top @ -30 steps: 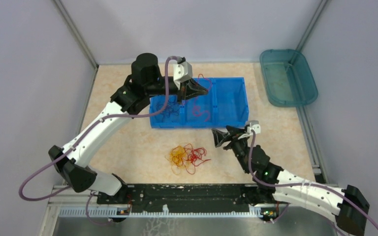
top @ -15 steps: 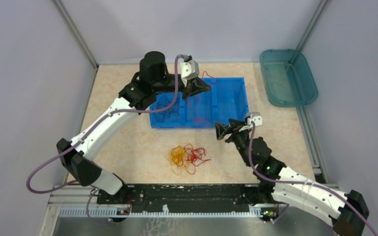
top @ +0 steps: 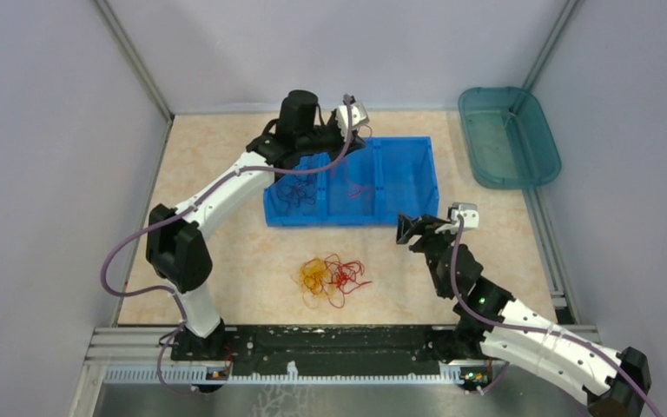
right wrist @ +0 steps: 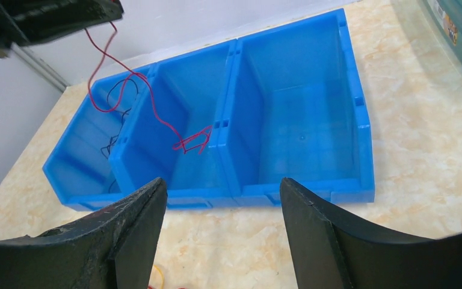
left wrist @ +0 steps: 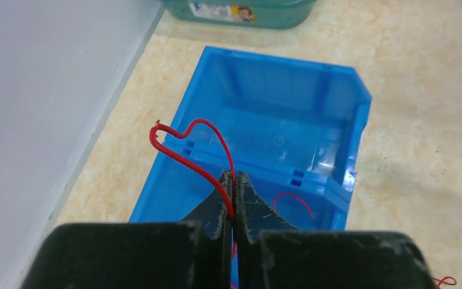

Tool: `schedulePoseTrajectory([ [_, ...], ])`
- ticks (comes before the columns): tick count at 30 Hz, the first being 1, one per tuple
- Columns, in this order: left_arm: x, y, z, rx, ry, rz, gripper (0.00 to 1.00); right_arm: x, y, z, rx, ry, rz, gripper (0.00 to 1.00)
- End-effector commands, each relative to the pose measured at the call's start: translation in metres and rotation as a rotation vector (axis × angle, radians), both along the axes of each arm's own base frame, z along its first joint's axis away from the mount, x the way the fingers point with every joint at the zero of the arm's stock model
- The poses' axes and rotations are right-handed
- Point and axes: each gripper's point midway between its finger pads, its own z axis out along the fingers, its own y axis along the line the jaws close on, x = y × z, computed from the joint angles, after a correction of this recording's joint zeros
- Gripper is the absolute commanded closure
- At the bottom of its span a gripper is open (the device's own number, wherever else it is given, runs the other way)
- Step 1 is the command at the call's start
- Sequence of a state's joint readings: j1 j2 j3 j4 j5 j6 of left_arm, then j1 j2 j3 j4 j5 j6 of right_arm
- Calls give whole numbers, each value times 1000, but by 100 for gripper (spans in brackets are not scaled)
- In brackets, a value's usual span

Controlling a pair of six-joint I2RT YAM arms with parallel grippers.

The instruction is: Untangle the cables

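Left gripper [left wrist: 233, 182]: jaws closed on a red cable [left wrist: 180, 155]; the cable loops out ahead of the fingertips and hangs from the grip into the bin [top: 347, 217]; in the right wrist view its lower end lies in the middle compartment.

Right gripper [right wrist: 222, 198]: jaws wide apart, nothing between them; it hovers over the table [top: 226, 252] just in front of the bin, facing it.

Bin contents: black cables [top: 295, 193] in the left compartment; the red cable's end in the middle one; nothing visible in the right one.

Tangle [top: 330, 276]: red and yellow-orange cables knotted together on the table, between the bin and the arm bases, well apart from both grippers.

Tub [top: 508, 135]: far right corner; not involved.

Progress, as a judgement: about midway; the black cables appear sorted; one red cable is over its compartment but not released; the tangle is not yet separated.

Left to do, by estimate: release the held cable; draw the other red strands out of the tangle; place the yellow-orange ones, probably in the right compartment.
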State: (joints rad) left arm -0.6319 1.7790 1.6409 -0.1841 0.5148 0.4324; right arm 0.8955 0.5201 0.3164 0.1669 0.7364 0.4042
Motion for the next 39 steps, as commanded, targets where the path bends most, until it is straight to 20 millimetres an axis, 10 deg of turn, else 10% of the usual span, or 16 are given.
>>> schedulePoseTrajectory([
  [1, 24, 5, 12, -40, -35, 32, 100, 0, -8, 19, 52, -30, -35, 30],
  [5, 33, 6, 4, -51, 9, 41, 85, 0, -8, 20, 53, -30, -33, 30],
  [9, 34, 2, -1, -34, 81, 19, 44, 0, -8, 21, 53, -31, -32, 30],
  [22, 22, 20, 48, -95, 100, 41, 31, -2, 5, 24, 26, -24, 40, 30],
  [28, -30, 62, 46, -44, 174, -33, 12, -17, 73, -4, -95, 53, 394, 28],
  [39, -149, 147, -55, 187, 278, -134, 10, -56, 167, -72, -145, 241, 903, 38],
])
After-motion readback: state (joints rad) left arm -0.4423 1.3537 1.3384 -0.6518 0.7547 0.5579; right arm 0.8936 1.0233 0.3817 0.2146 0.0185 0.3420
